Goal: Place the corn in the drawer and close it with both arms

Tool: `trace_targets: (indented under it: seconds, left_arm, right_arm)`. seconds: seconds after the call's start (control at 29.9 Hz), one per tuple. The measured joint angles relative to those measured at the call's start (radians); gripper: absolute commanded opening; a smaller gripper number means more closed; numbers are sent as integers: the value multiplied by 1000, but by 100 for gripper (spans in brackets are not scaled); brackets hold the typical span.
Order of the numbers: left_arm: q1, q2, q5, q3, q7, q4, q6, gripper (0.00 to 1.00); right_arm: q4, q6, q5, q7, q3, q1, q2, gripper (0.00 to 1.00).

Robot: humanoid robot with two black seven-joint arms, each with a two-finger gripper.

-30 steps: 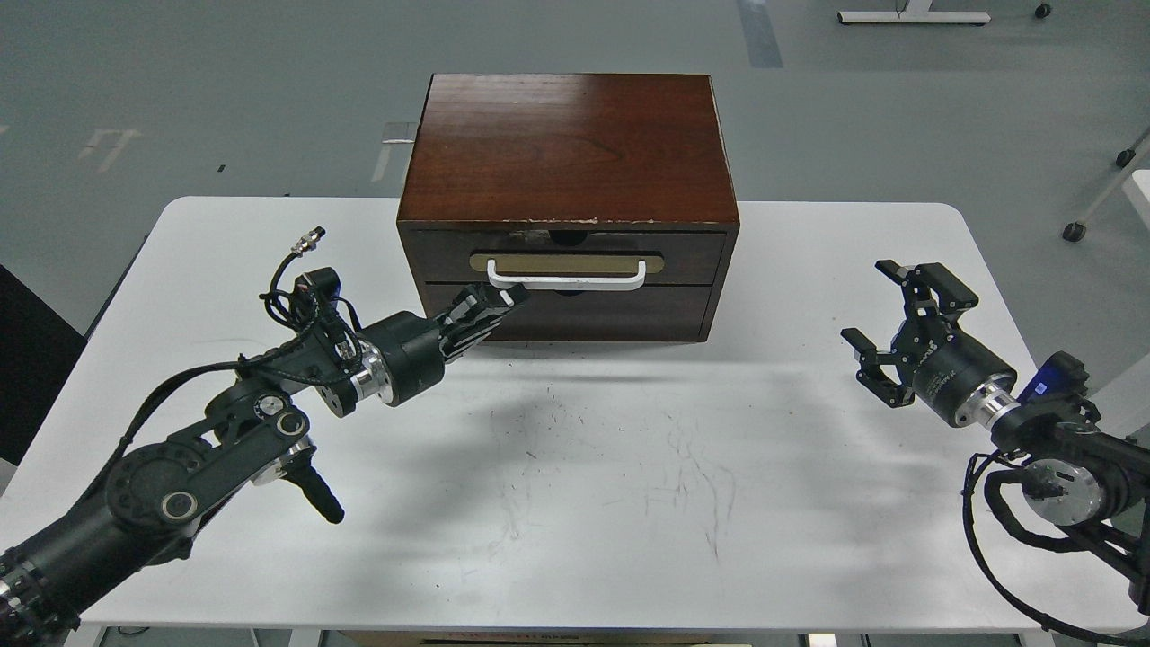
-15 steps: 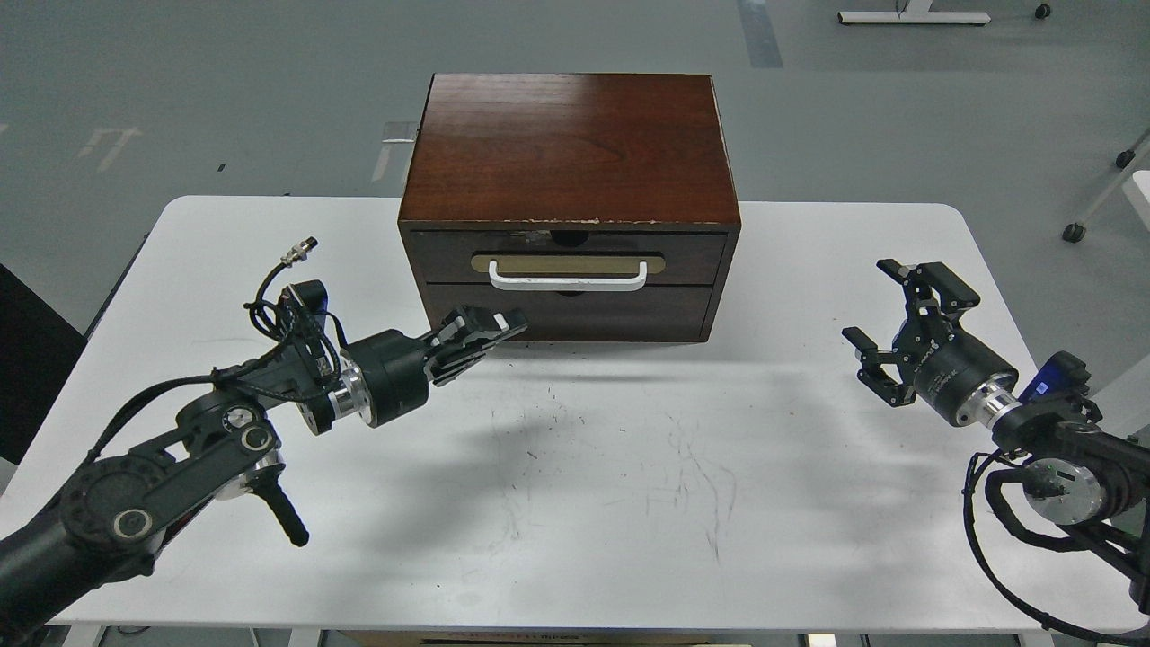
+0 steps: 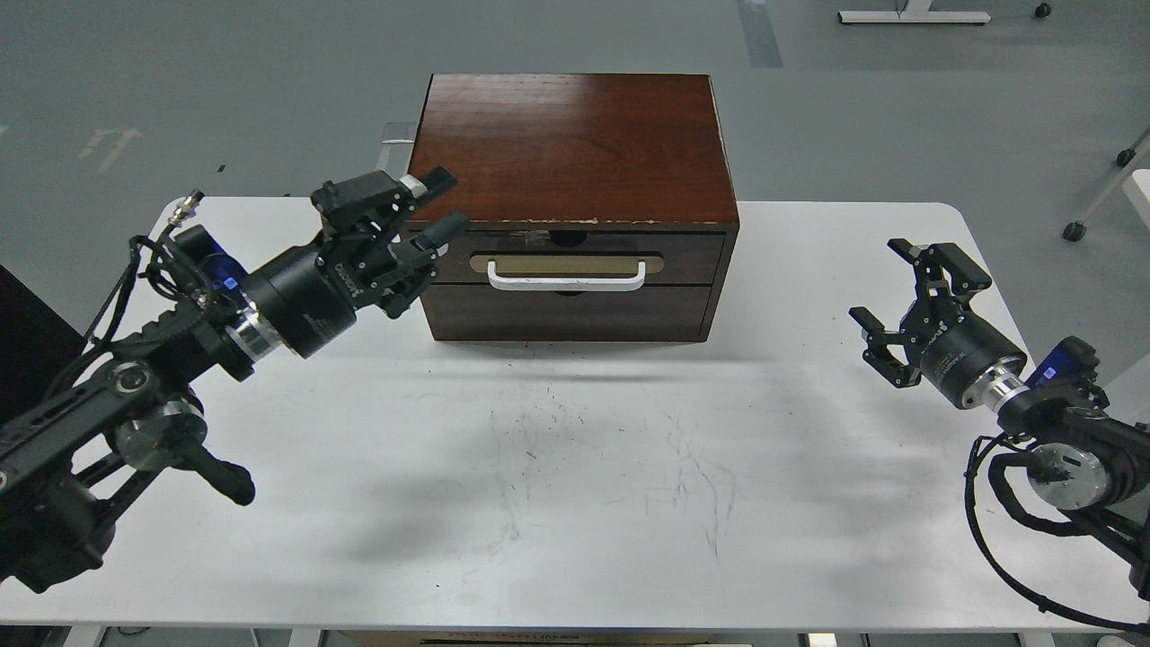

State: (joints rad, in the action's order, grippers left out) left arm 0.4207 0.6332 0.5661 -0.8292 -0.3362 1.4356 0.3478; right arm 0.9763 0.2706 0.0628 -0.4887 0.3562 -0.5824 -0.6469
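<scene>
The drawer, dark reddish-brown with a beige oval plate and a white bar handle, sits shut in the top of a wooden cabinet at the back middle of the white table. The corn is out of view. My left gripper is open and empty, raised at the cabinet's front left corner, apart from the handle. My right gripper is open and empty above the table's right side, well clear of the cabinet.
A plain handleless panel lies below the drawer. The table's front edge runs along the bottom of the view. Grey floor lies behind, with a caster leg at the far right.
My left gripper has left the drawer handle, swung left and up to the cabinet's left corner, and opened. My right gripper has shifted slightly right and up.
</scene>
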Motion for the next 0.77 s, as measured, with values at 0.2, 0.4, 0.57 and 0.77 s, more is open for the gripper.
trace_targets:
  seconds: [0.2,0.4,0.57,0.77]
  left_arm:
    - [-63,13,-99,-18,7,-92,-4,99]
    - [-161,-39,-119,-86,11,-202,1,99]
    - [-206,-80,-121,-128,14,-255,18,99]
    - [-241,-102,-121,-136,30,-265,77,99]
  right_arm:
    - [-2,-2,0,0,11,5,14,100]
    - [-2,-2,0,0,11,7,18,100]
    - [-2,-2,0,0,10,8,24,100]
    - [-1,-1,0,0,10,10,32,100]
